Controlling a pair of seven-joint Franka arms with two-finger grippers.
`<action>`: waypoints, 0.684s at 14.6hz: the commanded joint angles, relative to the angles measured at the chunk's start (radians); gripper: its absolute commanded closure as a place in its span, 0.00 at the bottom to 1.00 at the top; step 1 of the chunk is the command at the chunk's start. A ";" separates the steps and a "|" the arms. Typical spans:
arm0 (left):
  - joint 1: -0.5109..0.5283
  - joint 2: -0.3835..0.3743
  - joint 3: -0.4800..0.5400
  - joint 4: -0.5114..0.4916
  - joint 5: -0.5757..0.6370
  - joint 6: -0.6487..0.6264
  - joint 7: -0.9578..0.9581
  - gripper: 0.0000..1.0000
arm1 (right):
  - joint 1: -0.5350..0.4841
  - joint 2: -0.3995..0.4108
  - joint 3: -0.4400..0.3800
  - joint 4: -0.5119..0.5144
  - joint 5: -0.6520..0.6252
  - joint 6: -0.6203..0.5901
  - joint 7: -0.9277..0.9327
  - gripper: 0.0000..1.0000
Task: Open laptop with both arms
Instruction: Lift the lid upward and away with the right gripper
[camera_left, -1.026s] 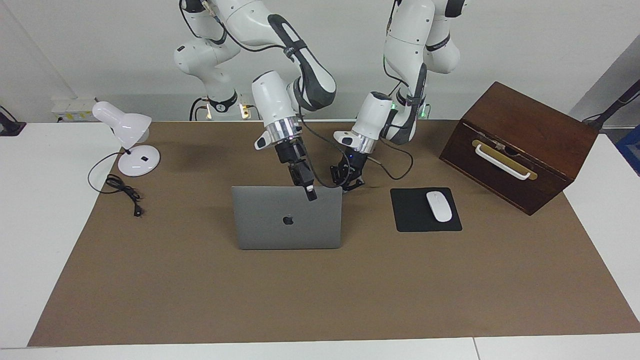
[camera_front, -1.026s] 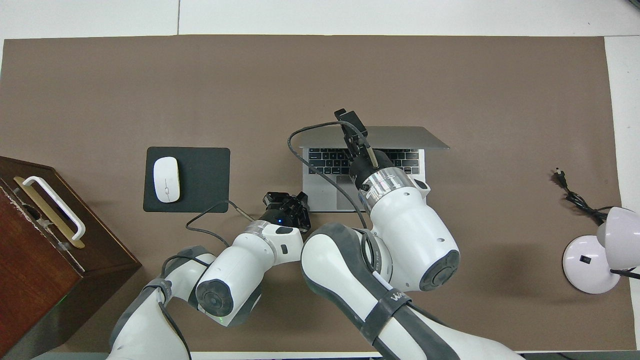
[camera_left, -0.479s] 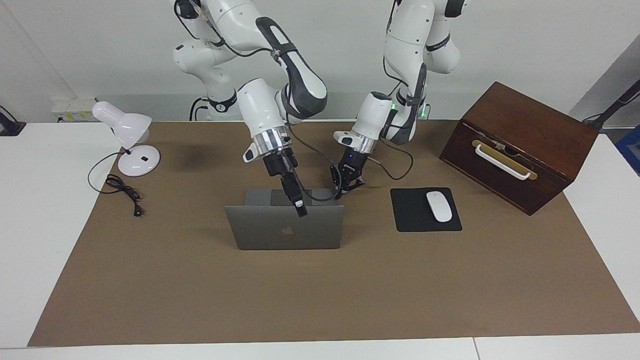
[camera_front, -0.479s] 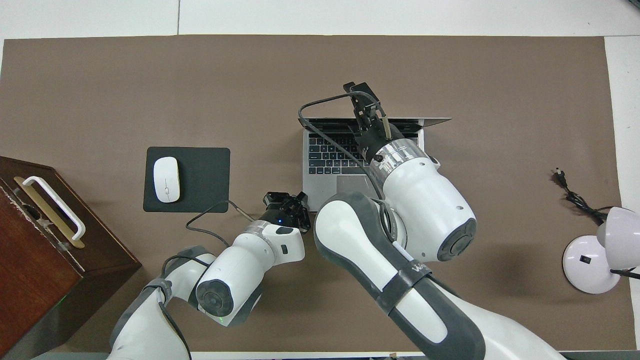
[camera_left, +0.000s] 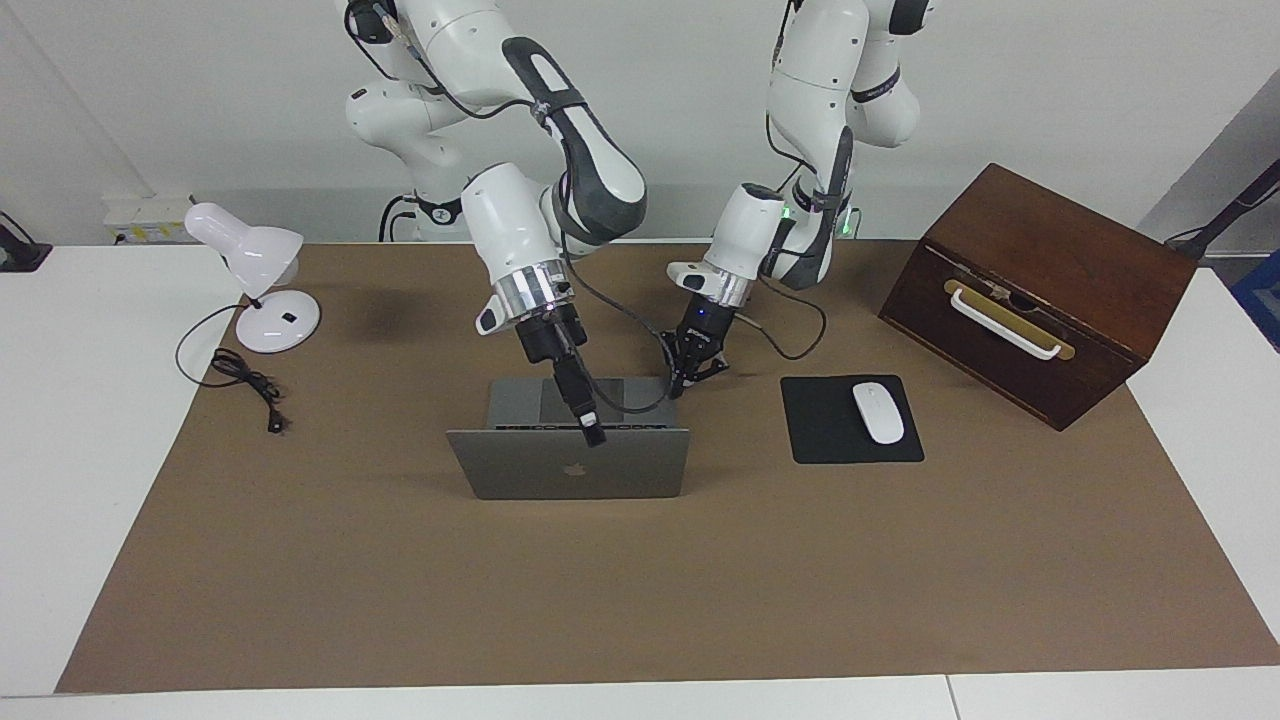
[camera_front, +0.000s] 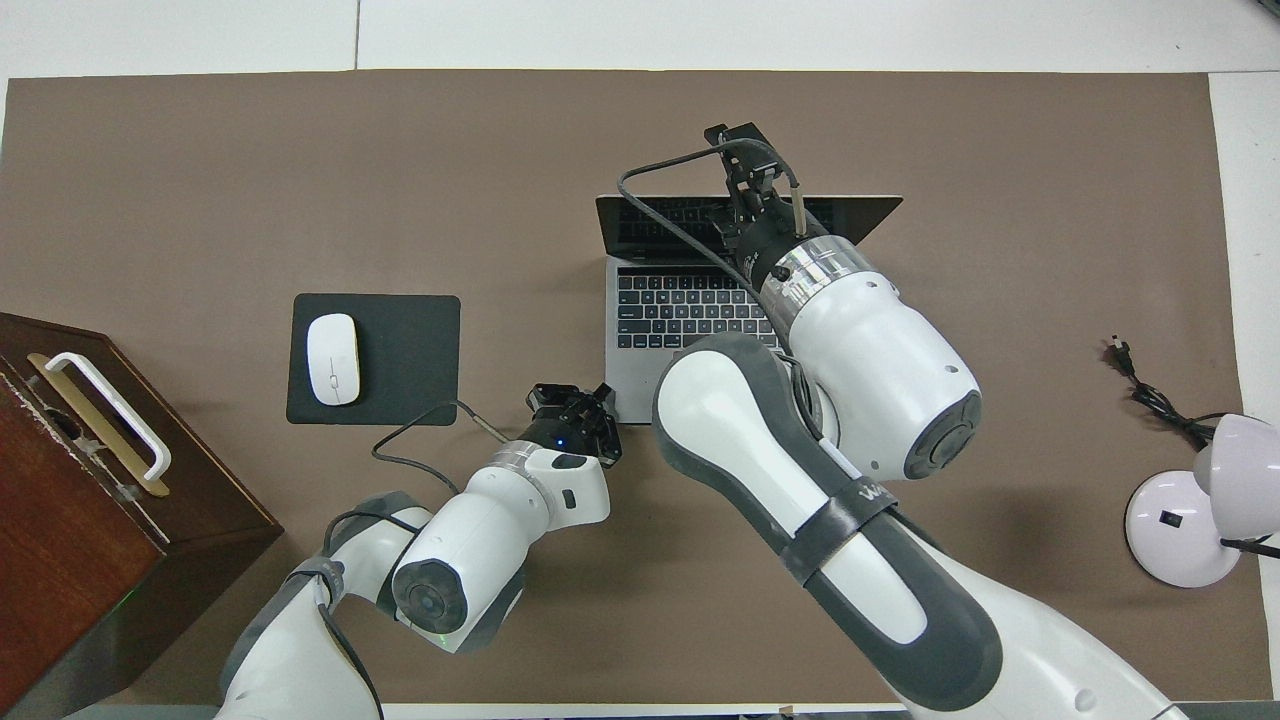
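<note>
MacBook (camera_left: 570, 470) lid tilted back; right gripper (camera_left: 592, 432) at lid's top edge, finger state unclear; left gripper (camera_left: 688, 375) pressed together on base corner.

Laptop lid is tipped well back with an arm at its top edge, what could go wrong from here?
The right end effector is at the top edge of the thin silver-grey metal laptop, whose lid leans back; more push could strain the hinge.
The shut left end effector is only at the base's corner; a slip might let the base shift.
A black cable hangs over the keyboard and might snag.
</note>
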 joint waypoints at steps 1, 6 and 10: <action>-0.039 0.089 0.005 0.060 -0.001 0.012 -0.001 1.00 | -0.025 0.030 0.006 0.064 0.008 -0.020 -0.038 0.00; -0.039 0.089 0.005 0.060 -0.001 0.013 0.000 1.00 | -0.028 0.070 0.011 0.240 0.027 -0.029 0.000 0.00; -0.038 0.089 0.005 0.059 -0.001 0.012 0.000 1.00 | -0.016 0.037 0.016 0.347 0.013 -0.018 0.135 0.00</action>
